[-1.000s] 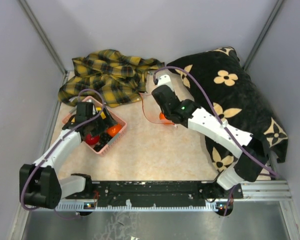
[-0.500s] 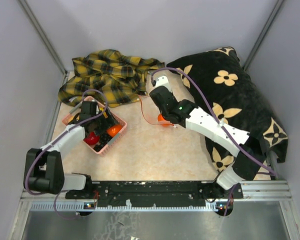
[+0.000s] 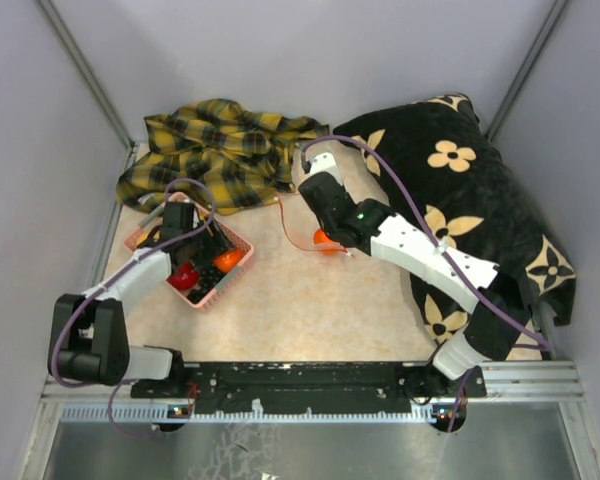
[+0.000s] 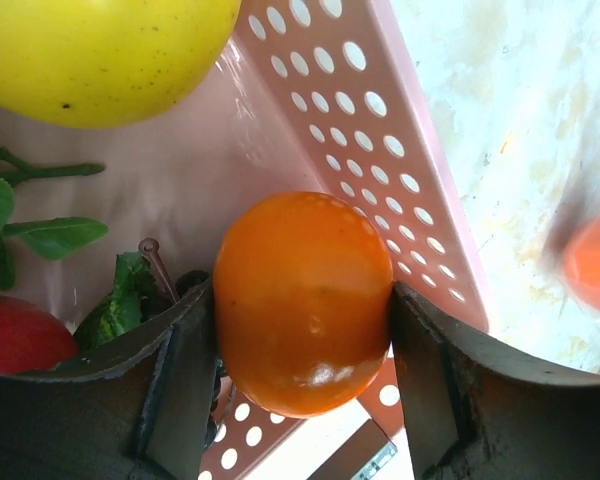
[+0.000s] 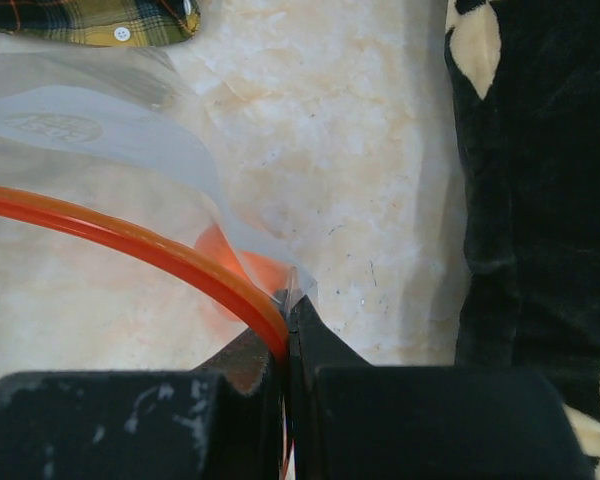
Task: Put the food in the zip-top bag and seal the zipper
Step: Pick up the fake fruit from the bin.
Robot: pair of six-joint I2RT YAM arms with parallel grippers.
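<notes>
In the left wrist view, my left gripper (image 4: 302,300) is shut on an orange ball (image 4: 302,300), a finger against each side. The ball sits inside the pink basket (image 4: 350,110) by its perforated wall. Other food lies there too: a yellow lemon (image 4: 100,50), a green leafy piece (image 4: 40,235) and a red apple (image 4: 15,335). My right gripper (image 5: 288,310) is shut on the zipper (image 5: 130,235), the red strip along the mouth of the clear zip-top bag (image 5: 90,150). Another orange ball (image 3: 323,238) shows through the bag. From above, the left gripper (image 3: 202,243) is down in the basket (image 3: 215,290).
A yellow plaid shirt (image 3: 215,150) is bunched at the back left, just behind the basket. A black flowered cushion (image 3: 470,200) fills the right side, close to the right arm. Grey walls enclose the table on three sides.
The left gripper's jaws have closed in from wide open onto the orange ball in the basket. The right arm shifted slightly left, still pinching the bag's red strip.
</notes>
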